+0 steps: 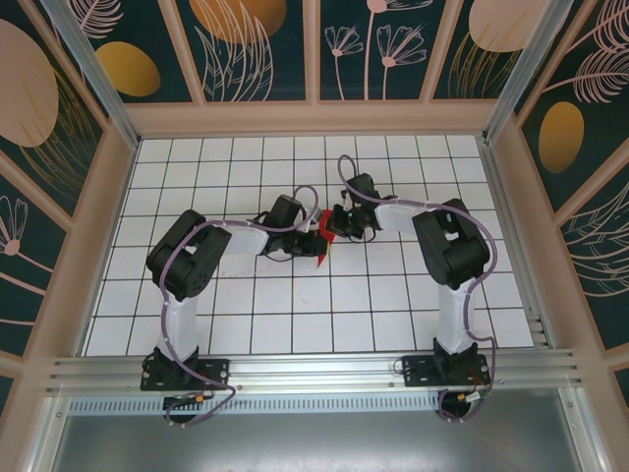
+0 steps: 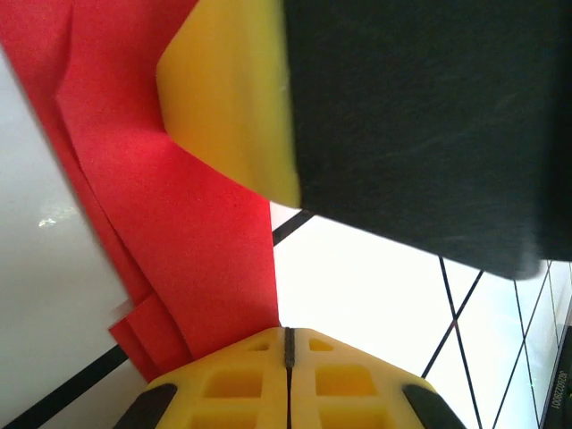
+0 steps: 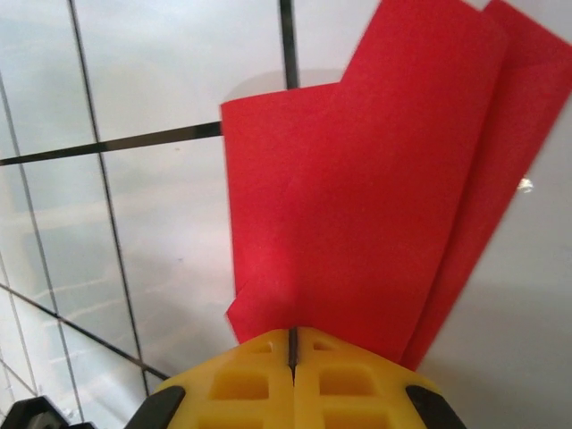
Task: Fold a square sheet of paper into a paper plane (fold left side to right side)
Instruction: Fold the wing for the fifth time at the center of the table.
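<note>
Top: glossy white gridded counter [image 1: 295, 315], dark floral wall panels [image 1: 256, 49]; thin matte red paper sheet [image 1: 321, 234], folded, mid-counter. Left wrist: left claw [image 2: 287, 344] pinching layered sheet. Right wrist: right claw [image 3: 293, 344] clamped on its curled plies.

There is one sheet of red paper [image 1: 321, 236], its layers too overlapped to count, between two robot arms, one left arm [image 1: 182, 261] and one right arm [image 1: 447, 246], each carrying one pair of yellow jaws, over one white gridded table [image 1: 295, 315].
</note>
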Tool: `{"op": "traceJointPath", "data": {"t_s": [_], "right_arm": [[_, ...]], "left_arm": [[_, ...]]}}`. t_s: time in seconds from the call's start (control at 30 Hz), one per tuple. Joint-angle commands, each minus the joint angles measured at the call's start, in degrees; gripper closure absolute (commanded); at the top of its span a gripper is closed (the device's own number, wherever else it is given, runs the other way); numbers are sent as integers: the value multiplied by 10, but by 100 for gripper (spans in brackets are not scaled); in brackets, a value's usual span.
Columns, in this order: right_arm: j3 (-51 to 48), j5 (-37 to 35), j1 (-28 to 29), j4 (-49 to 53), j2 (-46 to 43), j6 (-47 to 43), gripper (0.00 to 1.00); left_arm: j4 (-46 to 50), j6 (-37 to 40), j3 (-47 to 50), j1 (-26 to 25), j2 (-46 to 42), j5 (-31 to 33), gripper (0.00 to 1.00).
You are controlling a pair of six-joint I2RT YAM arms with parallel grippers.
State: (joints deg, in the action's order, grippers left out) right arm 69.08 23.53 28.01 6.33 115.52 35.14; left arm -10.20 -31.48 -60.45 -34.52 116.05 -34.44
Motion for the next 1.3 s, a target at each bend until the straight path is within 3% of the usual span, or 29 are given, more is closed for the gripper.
{"op": "traceJointPath", "data": {"t_s": [0.0,1.27], "right_arm": [[13,-32,-4,25,21,-16,97],[131,-57,-118,29,92,-88,96]], "left_arm": [[65,11,16,-6,40,32,93],[59,10,24,-9,41,30,96]]}}
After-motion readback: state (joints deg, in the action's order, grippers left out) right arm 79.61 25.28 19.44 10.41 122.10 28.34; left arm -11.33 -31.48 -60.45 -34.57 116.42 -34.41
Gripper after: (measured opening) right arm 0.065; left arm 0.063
